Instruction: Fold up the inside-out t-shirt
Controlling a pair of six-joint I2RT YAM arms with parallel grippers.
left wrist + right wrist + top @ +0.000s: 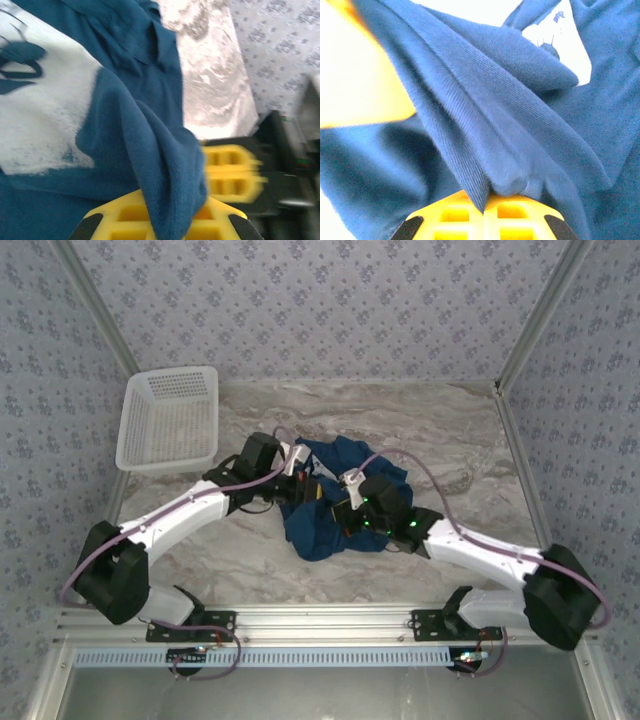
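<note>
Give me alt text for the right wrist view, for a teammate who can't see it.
The right gripper is shut on a bunched ridge of the navy t-shirt rising toward the top left. A whitish print patch shows at top right, a blurred yellow shape at left.

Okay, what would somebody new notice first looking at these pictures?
The dark navy t-shirt, crumpled in a heap at the middle of the table. The left hand and right hand are each shut on a fold of it, and a white lattice basket sits at the far left corner.
</note>
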